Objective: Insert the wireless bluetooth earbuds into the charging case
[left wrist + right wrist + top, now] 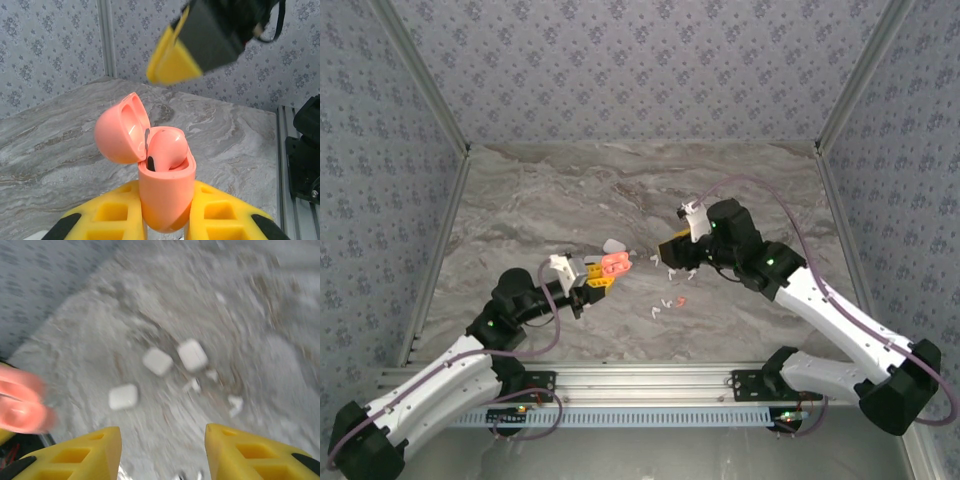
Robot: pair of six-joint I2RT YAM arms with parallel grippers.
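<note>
My left gripper (167, 196) is shut on a coral charging case (166, 192), held upright with its lid (122, 129) hinged open. One coral earbud (166, 148) sits in the case's well. In the top view the case (613, 264) is at table centre in the left gripper (597, 272). My right gripper (670, 252) hovers just right of it, and one of its yellow fingers (174, 59) hangs above the case. The right gripper (162, 452) is open with nothing between its fingers. Loose white earbuds (663, 304) and a coral one (682, 299) lie on the table.
Three shut white cases (123, 396) (157, 361) (192, 354) lie on the marble table (540, 200) below the right gripper, with white earbuds (235, 404) beside them; this view is motion-blurred. Patterned walls enclose the table, and a metal rail (650, 378) runs along the near edge.
</note>
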